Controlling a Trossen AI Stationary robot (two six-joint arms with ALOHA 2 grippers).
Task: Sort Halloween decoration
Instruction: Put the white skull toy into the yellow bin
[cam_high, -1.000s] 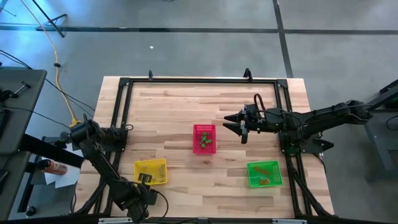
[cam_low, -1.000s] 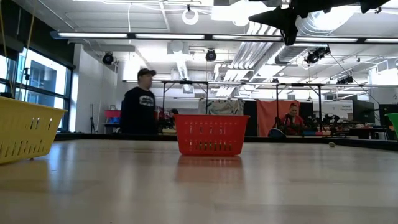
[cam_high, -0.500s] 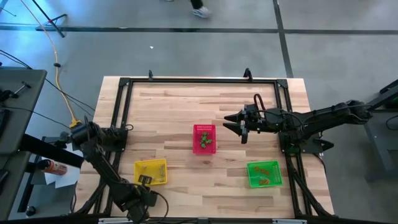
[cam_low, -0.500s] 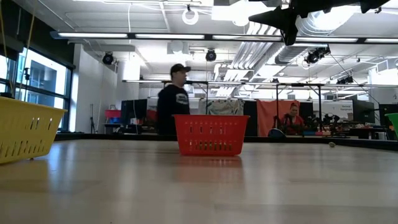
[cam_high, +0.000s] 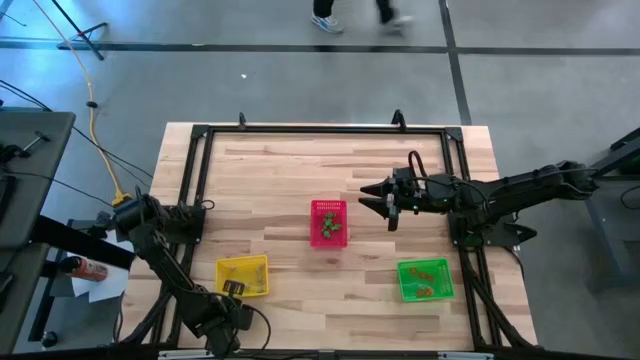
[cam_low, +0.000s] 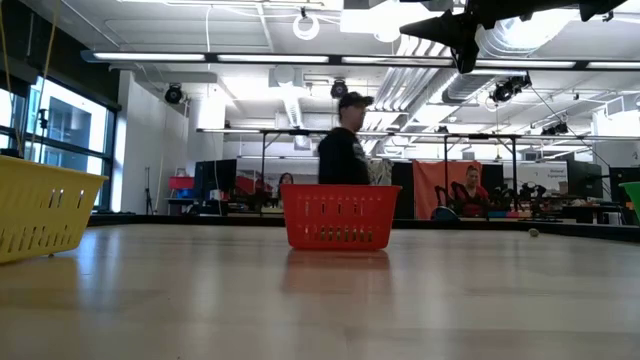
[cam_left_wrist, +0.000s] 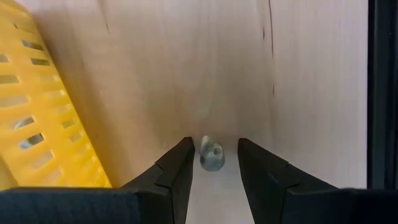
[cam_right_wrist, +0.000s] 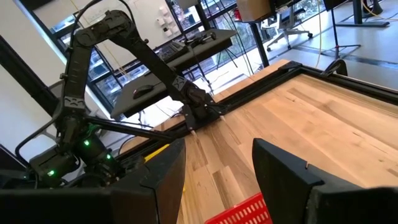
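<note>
The left gripper (cam_left_wrist: 213, 171) hangs low over the pale wooden table (cam_high: 280, 170) at its near left corner, just beside the yellow plastic mesh basket (cam_high: 243, 275), and the left wrist view shows the one relation that matters. A tiny pale, yellowish-white trinket (cam_left_wrist: 211, 155) lies on the bare wood directly between the two dark fingers (cam_left_wrist: 177, 168), which stand apart on either side of it with a narrow gap each way; the jaws are spread and hold nothing. The trinket looks slightly longer along the fingers' reach than across it, though it is too small to be sure. The yellow basket's wall rises close on one side of the fingers.

The right gripper (cam_high: 378, 198) hovers well above the table, just to the right of the red plastic mesh basket (cam_high: 329, 222) that stands mid-table, its fingers spread and empty. That red basket already holds a few green trinkets (cam_high: 334, 230), and the green plastic mesh basket (cam_high: 425, 279) near the right front corner holds some orange trinkets (cam_high: 428, 270).

The left arm is by far the nearer to the pale piece, so the pickup is judged to fall to it: a straight closing of the jaws should catch the trinket, provided the fingertips sit low enough, then a short carry sideways to the yellow basket. The risk is the small piece slipping out forward as the fingers close
</note>
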